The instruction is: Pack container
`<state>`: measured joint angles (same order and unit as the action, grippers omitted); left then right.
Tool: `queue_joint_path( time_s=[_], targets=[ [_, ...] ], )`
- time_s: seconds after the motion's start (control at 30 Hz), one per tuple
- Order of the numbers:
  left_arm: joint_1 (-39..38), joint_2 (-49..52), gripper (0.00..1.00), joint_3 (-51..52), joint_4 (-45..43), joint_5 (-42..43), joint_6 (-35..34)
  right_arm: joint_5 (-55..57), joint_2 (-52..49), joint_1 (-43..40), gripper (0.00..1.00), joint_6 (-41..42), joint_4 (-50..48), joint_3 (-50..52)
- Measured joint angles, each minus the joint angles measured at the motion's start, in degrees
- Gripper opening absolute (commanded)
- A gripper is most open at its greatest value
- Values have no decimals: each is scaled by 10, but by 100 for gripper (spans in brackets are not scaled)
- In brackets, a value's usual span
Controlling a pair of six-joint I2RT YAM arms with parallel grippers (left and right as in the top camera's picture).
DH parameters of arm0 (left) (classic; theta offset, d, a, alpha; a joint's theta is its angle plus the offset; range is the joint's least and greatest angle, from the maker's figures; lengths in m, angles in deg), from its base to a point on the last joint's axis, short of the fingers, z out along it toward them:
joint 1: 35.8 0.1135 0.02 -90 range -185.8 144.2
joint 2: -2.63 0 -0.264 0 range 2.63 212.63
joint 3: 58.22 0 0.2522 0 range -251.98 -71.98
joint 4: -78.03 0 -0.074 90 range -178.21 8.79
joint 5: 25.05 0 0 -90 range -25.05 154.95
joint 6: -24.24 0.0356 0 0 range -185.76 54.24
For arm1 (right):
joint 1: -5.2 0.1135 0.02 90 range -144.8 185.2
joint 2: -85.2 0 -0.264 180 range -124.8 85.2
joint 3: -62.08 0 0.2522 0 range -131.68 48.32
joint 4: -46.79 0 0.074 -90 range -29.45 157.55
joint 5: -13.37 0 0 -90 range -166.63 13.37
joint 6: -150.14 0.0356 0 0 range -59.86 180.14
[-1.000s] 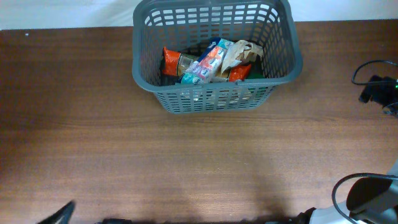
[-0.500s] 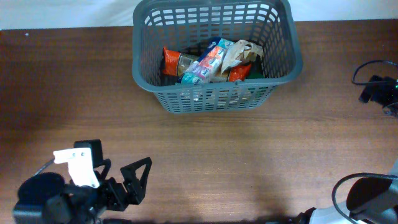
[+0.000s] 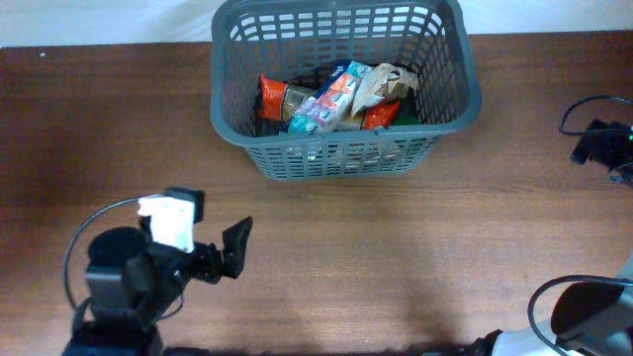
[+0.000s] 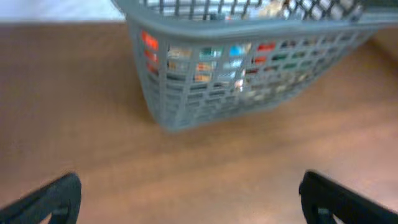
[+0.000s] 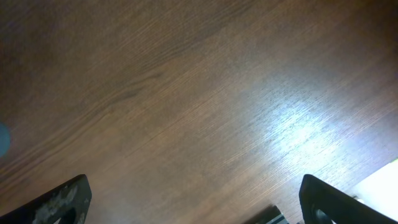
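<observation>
left gripper (image 3: 226,259), jaws spread wide and empty, hangs well apart from the basket (image 3: 341,150), which lies straight ahead of it; right gripper (image 5: 193,200) also spread, empty.

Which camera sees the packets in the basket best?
The overhead view: it looks straight down into the basket at the packets. The left wrist view glimpses them through the slots, blurred. The right wrist view shows only table.

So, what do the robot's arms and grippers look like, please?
The left arm is black, with a white block at its wrist and a thin pale cable looping beside it. The left gripper and right gripper have dark fingers.
</observation>
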<state>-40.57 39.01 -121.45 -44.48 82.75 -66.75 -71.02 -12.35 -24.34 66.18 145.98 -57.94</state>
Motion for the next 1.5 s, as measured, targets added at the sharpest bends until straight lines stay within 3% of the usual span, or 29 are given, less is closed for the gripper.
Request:
queue_joint_path(
  time_s=[0.37,0.6,0.97,1.5],
  targets=[
    [0,-12,99,195,-236,40,76,0,0,0,99,0,0,0],
    [2,-144,99,290,-333,45,116,0,0,0,99,0,0,0],
    [34,-261,99,353,-342,42,164,0,0,0,99,0,0,0],
    [45,-345,99,433,-344,21,167,0,0,0,99,0,0,0]
  ],
)
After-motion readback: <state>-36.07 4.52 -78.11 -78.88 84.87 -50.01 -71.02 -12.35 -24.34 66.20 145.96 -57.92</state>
